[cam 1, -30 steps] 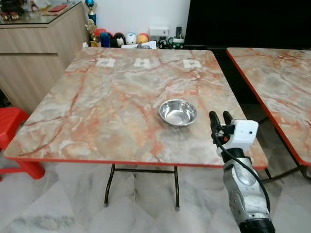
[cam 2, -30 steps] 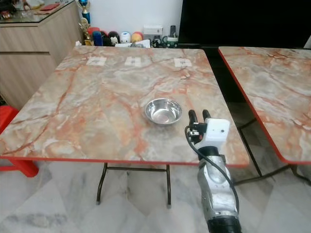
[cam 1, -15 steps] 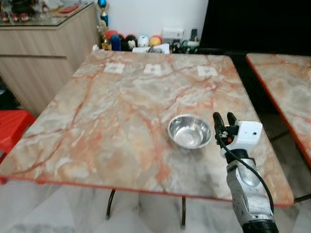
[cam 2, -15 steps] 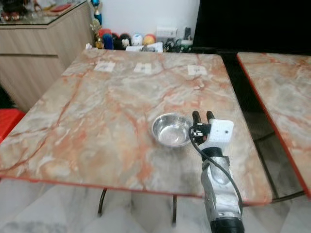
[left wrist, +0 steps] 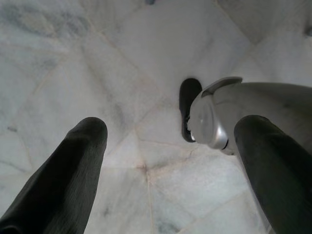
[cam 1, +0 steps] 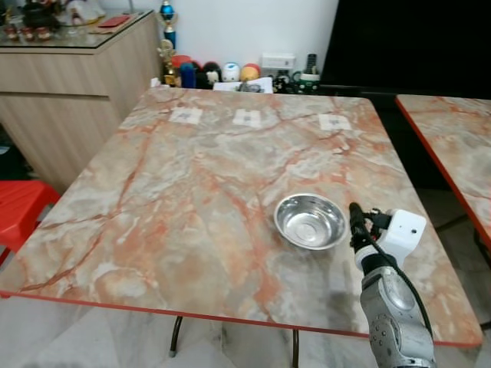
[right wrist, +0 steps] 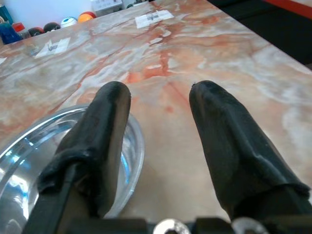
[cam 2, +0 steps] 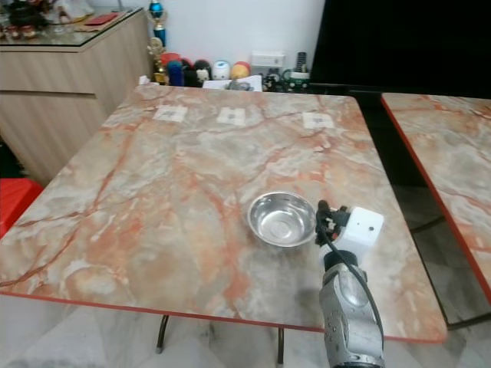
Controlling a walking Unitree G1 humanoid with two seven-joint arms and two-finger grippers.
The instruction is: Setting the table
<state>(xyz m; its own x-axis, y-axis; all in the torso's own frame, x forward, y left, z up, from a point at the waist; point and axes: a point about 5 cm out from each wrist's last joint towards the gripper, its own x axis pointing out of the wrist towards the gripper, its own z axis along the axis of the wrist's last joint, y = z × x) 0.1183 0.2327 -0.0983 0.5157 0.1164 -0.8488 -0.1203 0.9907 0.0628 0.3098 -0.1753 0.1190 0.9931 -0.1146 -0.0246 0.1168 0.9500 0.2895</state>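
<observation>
1. Steel bowl (cam 1: pixel 310 221) sits upright on the marble counter (cam 1: pixel 184 199), toward its near right corner; nothing in it.
2. Right hand (right wrist: pixel 158 105) just beside the bowl's right rim; fingers spread, holding nothing.
3. Left hand (left wrist: pixel 170 141) hangs over the floor (left wrist: pixel 97 58); fingers spread.

The right gripper (right wrist: pixel 158 105) has its two long black fingers (right wrist: pixel 229 146) parted above the orange-veined marble surface (right wrist: pixel 195 53). At eight o'clock, a shiny round steel bowl (right wrist: pixel 29 156) sits partly behind one finger, its rim just beside the fingertip. White paper labels (right wrist: pixel 153 18) lie at twelve o'clock, coloured balls (right wrist: pixel 78 18) beyond at eleven.
</observation>
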